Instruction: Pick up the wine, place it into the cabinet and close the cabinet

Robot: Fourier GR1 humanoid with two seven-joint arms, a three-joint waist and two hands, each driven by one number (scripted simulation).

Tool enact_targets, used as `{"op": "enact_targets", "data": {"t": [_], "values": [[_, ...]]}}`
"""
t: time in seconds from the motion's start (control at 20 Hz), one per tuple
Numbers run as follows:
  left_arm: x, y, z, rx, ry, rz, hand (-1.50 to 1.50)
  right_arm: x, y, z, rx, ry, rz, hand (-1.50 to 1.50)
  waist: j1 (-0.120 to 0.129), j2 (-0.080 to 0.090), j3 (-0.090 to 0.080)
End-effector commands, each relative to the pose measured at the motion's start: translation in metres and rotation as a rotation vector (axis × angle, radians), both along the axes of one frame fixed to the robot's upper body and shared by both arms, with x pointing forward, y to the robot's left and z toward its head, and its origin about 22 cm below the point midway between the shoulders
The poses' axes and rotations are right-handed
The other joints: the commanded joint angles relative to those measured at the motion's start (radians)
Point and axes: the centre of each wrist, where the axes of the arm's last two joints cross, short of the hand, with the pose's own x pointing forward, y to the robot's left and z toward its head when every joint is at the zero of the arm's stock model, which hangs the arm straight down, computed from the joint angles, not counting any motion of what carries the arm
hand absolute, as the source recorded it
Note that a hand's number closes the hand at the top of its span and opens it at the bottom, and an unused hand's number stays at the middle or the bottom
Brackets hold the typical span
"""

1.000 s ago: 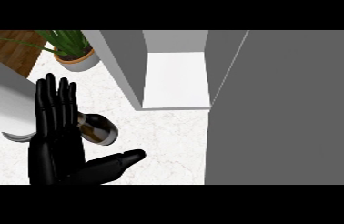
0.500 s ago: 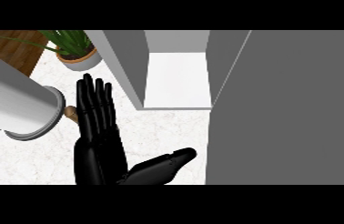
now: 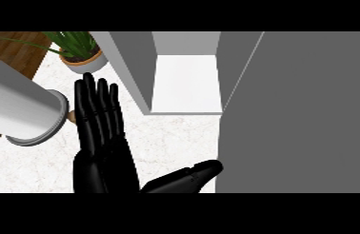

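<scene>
My left hand (image 3: 104, 154) is open on the left of the head view, its straight fingers (image 3: 98, 109) pointing toward the cabinet and its thumb (image 3: 190, 175) stretched right. It holds nothing that I can see. The wine is hidden behind this hand; only a small brown sliver (image 3: 71, 117) shows beside the fingers, and I cannot tell whether it belongs to the bottle. The cabinet stands open with a bare white shelf (image 3: 186, 85), and its grey door (image 3: 295, 114) is swung out on the right. My right hand shows nowhere.
A thick grey cylinder (image 3: 28, 109) slants in from the left edge, close to the view. A potted plant (image 3: 79, 52) stands at the back left beside a wooden surface (image 3: 20, 50). White marble counter (image 3: 175, 142) lies in front of the cabinet.
The open hand moved right from the left edge, covering the spot where the dark bottle stood a second ago. The grey cylinder on the left stayed where it was.
</scene>
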Motion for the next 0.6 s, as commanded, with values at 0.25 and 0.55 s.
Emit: {"op": "enact_targets", "data": {"t": [0.25, 0.55], "values": [[-0.014, 0.016, 0.012, -0.022, 0.015, 0.112, -1.50, -0.022, 0.004, 0.031, 0.015, -0.038, -0.006, -1.50, 0.005, 0.000, 0.000], [-0.010, 0.024, 0.015, -0.029, 0.036, 0.144, -1.50, -0.028, 0.008, 0.042, 0.005, -0.050, -0.012, -1.50, -0.001, 0.001, -0.001]]}}
